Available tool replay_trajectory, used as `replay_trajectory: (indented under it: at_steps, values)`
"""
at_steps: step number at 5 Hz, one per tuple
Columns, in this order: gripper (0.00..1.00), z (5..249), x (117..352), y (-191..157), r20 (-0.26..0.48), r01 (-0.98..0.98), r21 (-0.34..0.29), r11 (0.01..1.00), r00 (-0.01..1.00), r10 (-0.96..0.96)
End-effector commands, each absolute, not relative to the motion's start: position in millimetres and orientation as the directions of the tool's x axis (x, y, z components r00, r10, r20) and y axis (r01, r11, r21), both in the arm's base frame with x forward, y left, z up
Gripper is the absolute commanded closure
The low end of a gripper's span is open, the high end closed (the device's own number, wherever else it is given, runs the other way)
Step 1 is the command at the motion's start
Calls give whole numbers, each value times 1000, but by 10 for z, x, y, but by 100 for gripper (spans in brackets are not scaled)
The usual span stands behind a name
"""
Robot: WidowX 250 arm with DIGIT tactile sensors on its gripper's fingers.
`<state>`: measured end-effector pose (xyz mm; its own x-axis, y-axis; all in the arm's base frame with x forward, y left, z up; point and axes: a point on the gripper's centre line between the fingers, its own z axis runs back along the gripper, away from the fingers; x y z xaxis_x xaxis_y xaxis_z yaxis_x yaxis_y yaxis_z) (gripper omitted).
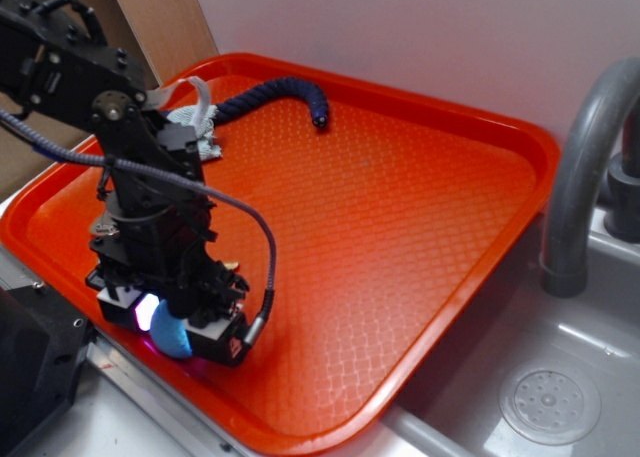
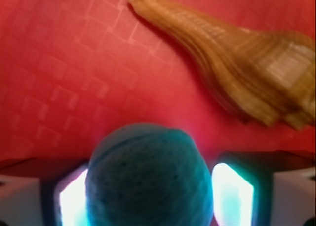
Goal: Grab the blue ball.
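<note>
We saw the black WidowX arm bent low over the near left corner of the orange-red plastic tray [image 1: 400,207], whose floor carried a fine diamond texture. The gripper [image 1: 172,329] hung just above the tray's front rim, and the small light-blue dimpled ball [image 1: 171,335] sat between its fingers. In the exterior view only a wedge of the ball showed below the black housing, beside a glowing white-violet pad [image 1: 146,310].

From the wrist camera we found the ball [image 2: 148,179] filling the gap between the two lit pads [image 2: 232,194], one on each side of it. The jaws stood only as wide as the ball, and both pads appeared to press against its sides, so we judged the claw closed on it; we could not tell whether the ball was lifted off the tray or resting on it.

Beyond the ball, in the wrist view, lay a long tan-brown ribbed seashell [image 2: 237,63], its narrow tip pointing to the upper left and its broad end at the right edge, on the tray and apart from the ball.

At the tray's far left corner we noted a dark navy rope-like snake toy [image 1: 275,95] curving along the back rim, with a pale folded cloth [image 1: 200,122] beside it, partly hidden by the arm. To the right of the tray stood a grey metal faucet [image 1: 580,167] over a steel sink [image 1: 560,377] with a round drain.
</note>
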<state>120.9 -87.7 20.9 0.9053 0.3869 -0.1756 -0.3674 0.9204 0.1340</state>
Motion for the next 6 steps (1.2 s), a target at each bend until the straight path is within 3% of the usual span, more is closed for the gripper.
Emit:
replay_trajectory:
  at_steps: [1,2,3,4,5,6]
  values:
    - [100,494,1489,-801,30,-93,50,994,995,92]
    - [100,911,1748,-647,229,155,-6,988,962,-150]
    - [100,1237,1936,-435,303,296,-31,955,913,-273]
    - [100,1367,2108,-239,209,193,-84,978,963,-172]
    - [100,1422,2194,-271,106,144,-119,982,986,-132]
    - [100,1512,2207,-314,77,163,-52,985,984,-159]
